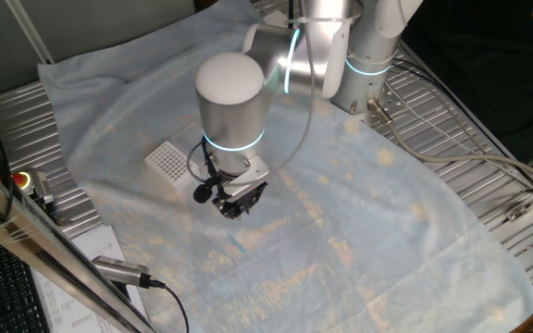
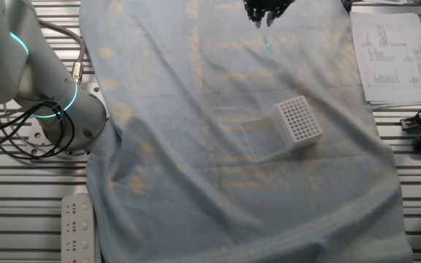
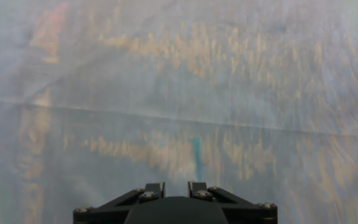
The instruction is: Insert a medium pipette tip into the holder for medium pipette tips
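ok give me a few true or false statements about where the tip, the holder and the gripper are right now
1. The medium pipette tip lies on the cloth just ahead of the gripper. True.
2. The tip already stands in a hole of the holder. False: it lies on the cloth, well apart from the holder.
3. The gripper is clamped on the tip. False: the hand view shows the tip beyond the fingers, not between them.
4. The holder rests on the cloth with its hole grid facing up. True.
5. The gripper hangs directly over the holder. False: the holder sits off to one side of it.
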Robot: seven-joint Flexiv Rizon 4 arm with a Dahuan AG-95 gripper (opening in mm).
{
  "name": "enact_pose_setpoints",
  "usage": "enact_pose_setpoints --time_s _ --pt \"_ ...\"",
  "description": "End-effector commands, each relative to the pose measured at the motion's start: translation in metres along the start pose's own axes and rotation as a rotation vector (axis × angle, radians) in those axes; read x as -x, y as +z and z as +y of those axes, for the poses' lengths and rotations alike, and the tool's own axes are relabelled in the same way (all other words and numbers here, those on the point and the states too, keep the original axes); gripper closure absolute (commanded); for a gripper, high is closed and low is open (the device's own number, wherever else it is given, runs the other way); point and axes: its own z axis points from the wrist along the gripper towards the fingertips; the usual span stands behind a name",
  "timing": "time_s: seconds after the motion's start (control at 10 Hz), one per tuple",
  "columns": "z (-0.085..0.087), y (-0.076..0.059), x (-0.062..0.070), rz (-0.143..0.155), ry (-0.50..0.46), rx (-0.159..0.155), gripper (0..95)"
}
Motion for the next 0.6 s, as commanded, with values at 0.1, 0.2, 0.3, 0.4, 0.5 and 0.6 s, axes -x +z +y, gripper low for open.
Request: enact_pose_setpoints --time_s 0.1,0.2,0.3,0.4,0.5,0.6 --pt "-0.004 0.007 0.004 0.001 0.013 -0.01 76.0" --pt "-0.005 0.01 0.007 0.002 0.019 -0.012 76.0" --pt "-0.006 0.014 0.008 0.003 0.023 -0.014 76.0" --pt "-0.006 0.017 0.009 0.003 0.025 -0.015 76.0" --pt "-0.007 0.021 0.01 0.004 0.025 -0.018 76.0" --pt "-0.01 0.027 0.01 0.005 0.03 -0.026 76.0"
